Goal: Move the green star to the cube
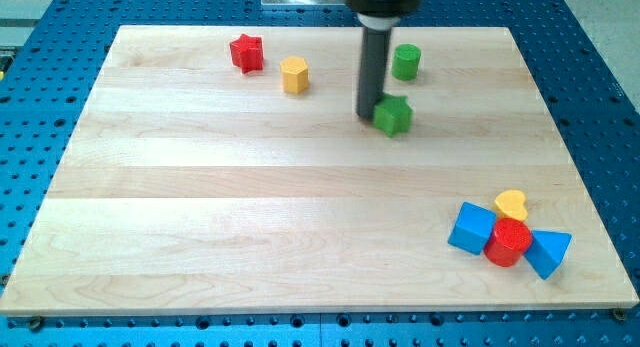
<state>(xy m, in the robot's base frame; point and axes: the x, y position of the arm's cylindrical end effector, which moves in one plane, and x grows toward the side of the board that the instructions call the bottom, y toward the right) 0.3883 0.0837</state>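
Four blocks cluster at the worktop's [250, 207] near right corner: blue cube [471, 229], red cylinder [509, 242], blue wedge [549, 252], yellow heart [511, 203]. Farther up, my tip [366, 116] touches the green star's [394, 115] left side. The end effector is a dark rod; it grasps nothing. Beyond sit a green cylinder [406, 62], yellow hexagon [294, 75], red star [246, 53].

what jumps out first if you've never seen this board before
The dark rod dropping from the view's top draws the eye first, with my tip right against the left side of the green star. Next is the bright huddle at the view's bottom right: a blue cube, a red cylinder, a blue wedge-like block and a yellow heart packed together, far from the star.
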